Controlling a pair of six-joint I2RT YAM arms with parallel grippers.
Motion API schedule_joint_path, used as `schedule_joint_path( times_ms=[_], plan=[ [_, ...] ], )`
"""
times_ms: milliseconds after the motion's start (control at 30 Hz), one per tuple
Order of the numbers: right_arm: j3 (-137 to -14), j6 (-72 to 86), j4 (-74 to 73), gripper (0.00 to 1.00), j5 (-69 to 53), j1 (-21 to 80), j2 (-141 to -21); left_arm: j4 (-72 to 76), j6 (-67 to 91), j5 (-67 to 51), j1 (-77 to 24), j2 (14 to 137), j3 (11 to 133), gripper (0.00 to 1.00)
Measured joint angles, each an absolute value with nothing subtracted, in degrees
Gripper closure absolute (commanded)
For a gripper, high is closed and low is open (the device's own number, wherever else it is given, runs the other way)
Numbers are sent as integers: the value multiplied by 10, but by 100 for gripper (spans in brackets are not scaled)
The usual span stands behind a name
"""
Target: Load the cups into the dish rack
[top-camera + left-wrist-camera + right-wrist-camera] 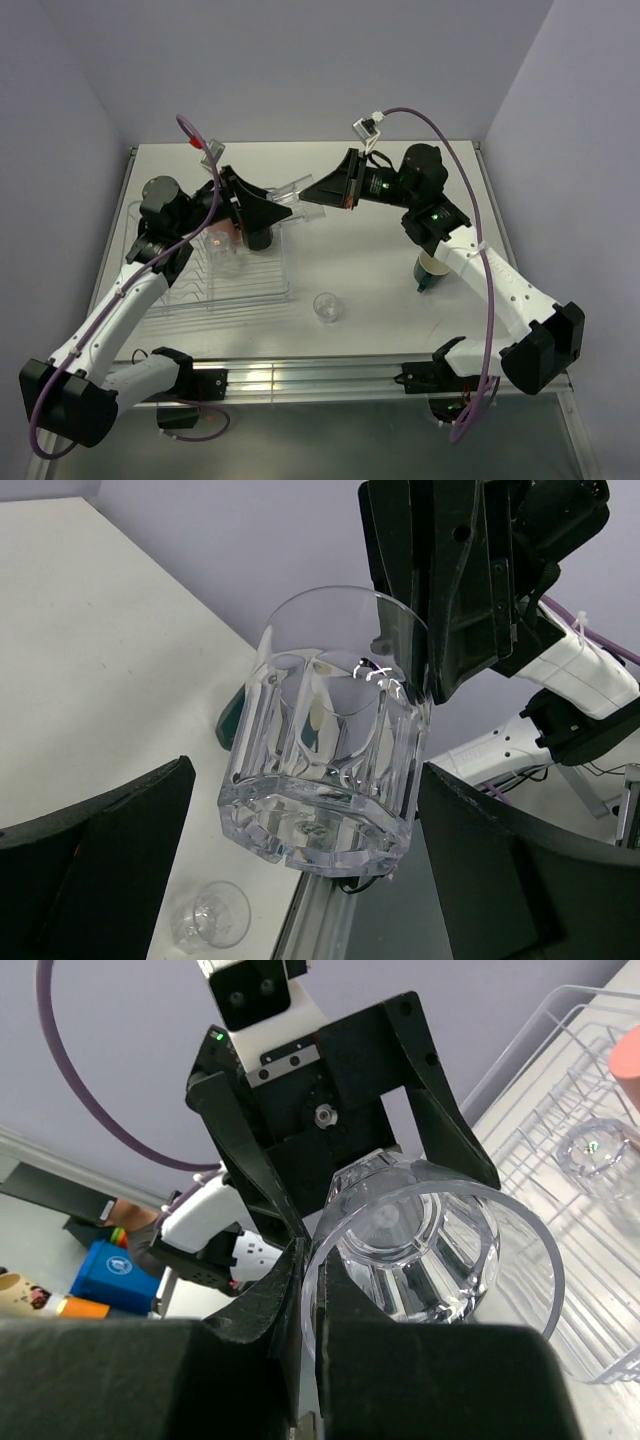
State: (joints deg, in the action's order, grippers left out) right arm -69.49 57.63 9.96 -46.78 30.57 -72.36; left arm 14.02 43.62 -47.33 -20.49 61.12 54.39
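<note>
In mid-air near the far right corner of the dish rack (255, 280), the right jaws pinch a clear tumbler (330, 740) by its rim, presenting its base to the left jaws, spread wide around it, likely for a handover.

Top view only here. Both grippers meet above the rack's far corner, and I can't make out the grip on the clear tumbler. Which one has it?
Observer: The right gripper, shut on the rim of the clear faceted glass tumbler.
Operator: And the left gripper?
Observer: Open; its fingers flank the tumbler's base with a gap on each side.
Operator: Anything beside the tall salmon-orange cup in the rack?
Observer: A second clear tumbler, on the clear plastic dish rack's ribs.
</note>
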Motion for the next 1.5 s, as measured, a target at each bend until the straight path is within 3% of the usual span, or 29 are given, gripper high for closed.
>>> schedule_joint_path(
  times_ms=[267,367,400,467,500,567,600,633,867,967,1267,1500],
  plan=[
    [-669,631,186,100,-488,304,-755,152,448,-473,-215,616,521,5],
    [-658,647,204,100,-492,304,-764,152,449,-471,-216,616,517,18],
    [-656,649,207,100,-492,304,-765,153,451,-471,-216,616,517,34],
    [-654,658,212,100,-492,303,-766,154,450,-473,-216,616,517,55],
    [-654,660,215,100,-495,303,-766,157,450,-470,-216,616,517,70],
    [-653,662,220,100,-494,303,-766,160,449,-469,-216,615,517,83],
    [-652,662,220,100,-494,303,-766,160,449,-469,-216,615,517,97],
    [-652,662,221,100,-493,303,-766,160,449,-469,-216,615,517,100],
    [-653,623,186,59,-463,304,-762,100,429,-450,-217,604,527,100],
    [-657,580,129,50,-418,303,-751,33,405,-422,-218,598,552,100],
    [-669,449,-51,46,-228,303,-660,-165,348,-315,-218,582,631,100],
    [-669,384,-141,46,-111,303,-653,-362,290,-164,-220,618,701,100]
  ],
)
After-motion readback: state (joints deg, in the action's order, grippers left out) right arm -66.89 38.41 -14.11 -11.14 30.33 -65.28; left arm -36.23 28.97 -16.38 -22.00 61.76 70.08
